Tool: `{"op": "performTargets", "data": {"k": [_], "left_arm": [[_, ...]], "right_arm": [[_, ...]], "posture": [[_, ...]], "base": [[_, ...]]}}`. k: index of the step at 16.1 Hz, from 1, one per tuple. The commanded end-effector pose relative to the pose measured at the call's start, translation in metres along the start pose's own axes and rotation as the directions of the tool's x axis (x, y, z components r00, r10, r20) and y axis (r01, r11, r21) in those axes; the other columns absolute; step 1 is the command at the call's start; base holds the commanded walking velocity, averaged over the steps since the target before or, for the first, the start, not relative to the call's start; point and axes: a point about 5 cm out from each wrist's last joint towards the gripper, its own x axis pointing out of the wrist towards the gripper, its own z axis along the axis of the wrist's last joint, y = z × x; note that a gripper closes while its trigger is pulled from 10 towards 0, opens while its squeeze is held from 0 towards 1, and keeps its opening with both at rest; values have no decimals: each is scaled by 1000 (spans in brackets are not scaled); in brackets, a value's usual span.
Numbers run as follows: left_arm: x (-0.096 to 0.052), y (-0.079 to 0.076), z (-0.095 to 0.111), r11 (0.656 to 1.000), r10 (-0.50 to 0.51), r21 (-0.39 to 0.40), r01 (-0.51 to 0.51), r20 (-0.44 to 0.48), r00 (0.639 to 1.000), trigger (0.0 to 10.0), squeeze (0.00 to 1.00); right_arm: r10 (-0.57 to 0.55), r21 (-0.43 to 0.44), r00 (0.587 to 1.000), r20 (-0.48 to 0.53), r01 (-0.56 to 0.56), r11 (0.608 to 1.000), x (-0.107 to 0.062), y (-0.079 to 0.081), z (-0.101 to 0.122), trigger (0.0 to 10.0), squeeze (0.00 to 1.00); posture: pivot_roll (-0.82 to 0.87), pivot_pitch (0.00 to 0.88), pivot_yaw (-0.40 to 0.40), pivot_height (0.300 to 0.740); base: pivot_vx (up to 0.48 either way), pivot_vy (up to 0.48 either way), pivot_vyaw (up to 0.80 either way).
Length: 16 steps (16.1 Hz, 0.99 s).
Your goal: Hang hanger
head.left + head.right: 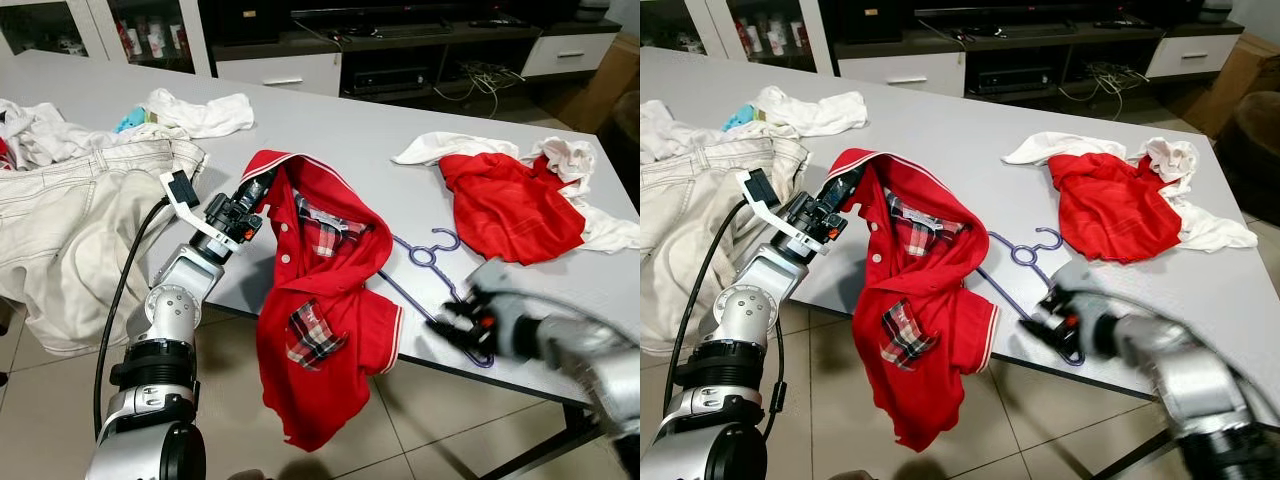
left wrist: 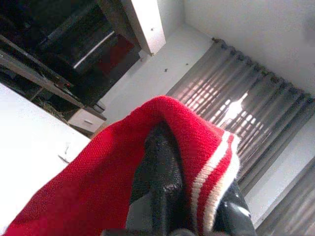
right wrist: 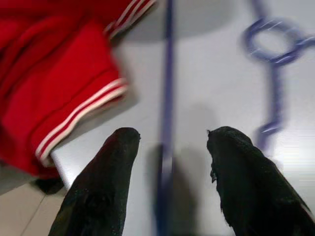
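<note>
1. Landmark: the grey rectangular table (image 1: 340, 140). A red short-sleeved polo shirt with plaid collar lining (image 1: 320, 300) lies over the table's near edge, its lower half hanging toward the tiled floor (image 1: 440, 420).
2. The left gripper (image 1: 262, 188) is clamped on the shirt's collar above the table's left-middle part; the left wrist view shows a striped red fold pinched between the black fingers (image 2: 162, 177). Judgement: this hold likely keeps the neck lifted for the hanger to enter.
3. The thin purple wire hanger (image 1: 432, 262) lies flat on the table, one end under the shirt, hook toward the table's middle.
4. The right gripper (image 3: 170, 162) sits at the near edge, fingers spread, straddling the hanger's bar without closing on it.
5. A second red and white garment (image 1: 515, 195) lies toward the table's right end, close to the hanger's hook.
6. The small gap between hook and second garment gives little sliding room; the near edge is close, so the hanger could slip off.
</note>
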Motion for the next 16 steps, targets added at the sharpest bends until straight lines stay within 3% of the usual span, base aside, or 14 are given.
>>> {"op": "performTargets", "data": {"k": [1, 2, 3, 5, 12, 16], "left_arm": [[7, -4, 5, 1000, -26, 10, 26, 14, 1000, 0, 0], [7, -4, 5, 1000, -26, 10, 26, 15, 1000, 0, 0], [7, -4, 4, 1000, -26, 10, 26, 19, 999, 0, 0], [7, -4, 4, 1000, -27, 9, 27, 21, 999, 0, 0], [8, -6, 3, 1000, -29, 5, 29, 15, 999, 0, 0], [8, -6, 5, 999, -32, 8, 32, 11, 999, 0, 0]], "right_arm": [[-35, 8, 998, 61, 35, 999, -7, -8, 16, 10000, 0], [-57, 21, 995, 83, 55, 998, -6, -11, 20, 10000, 0], [-171, 103, 978, 117, 160, 982, -2, -25, 25, 10000, 0], [-227, 107, 969, 95, 217, 970, 2, -31, 22, 10000, 0], [-327, 114, 945, 33, 321, 940, 24, -33, 7, 10000, 0], [-328, 116, 944, 25, 323, 939, 30, -31, 2, 10000, 0]], "posture": [[-74, 0, 1, 740], [-70, 0, -1, 740], [-67, 0, -4, 740], [-65, 0, -7, 740], [-75, 0, 4, 740], [-77, 0, 11, 740]], "base": [[0, 0, 0], [0, 0, 0], [0, 0, 0], [0, 0, 0], [0, 0, 0], [0, 0, 0]]}}
